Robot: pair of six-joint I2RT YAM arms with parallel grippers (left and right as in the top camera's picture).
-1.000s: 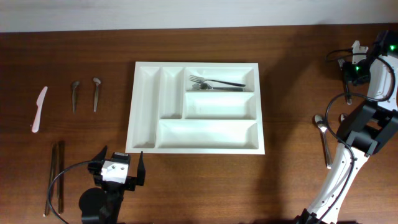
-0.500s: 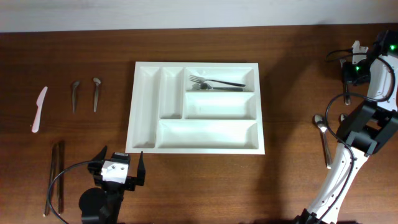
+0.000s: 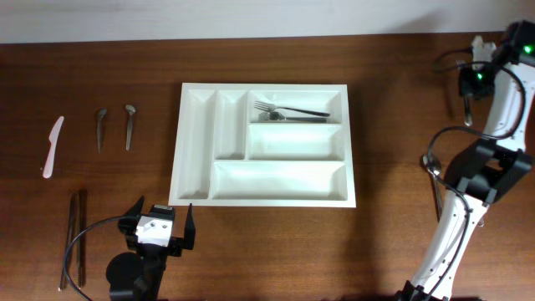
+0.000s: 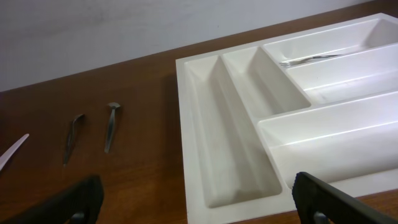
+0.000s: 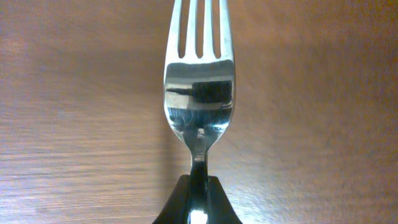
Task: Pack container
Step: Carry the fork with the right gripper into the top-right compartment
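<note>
Dark brown wood runs the whole table, with a strip of pale wall along its far edge. Near the middle lies the white tray, flat and square to the table edge. It has two narrow slots on its left side and three long ones stacked on its right. The far long slot holds forks lying lengthwise; the other four show only bare white plastic.

Off to the left, well apart from the tray, a white plastic knife lies next to two small spoons set side by side. Nearer the front edge are two long dark utensils, close together and parallel; I can't tell what kind they are.

At the front, just short of the tray's near left corner, the left hand hangs with its fingers spread wide and nothing between them. Its own camera looks across the narrow slots.

Up at the far right corner is the right arm. Its hand is pressed together on the neck of a fork, tines pointing away over bare wood. Whether the fork touches the table I can't say. A spoon lies on the table on that side, partly behind the arm and well apart from the tray.
</note>
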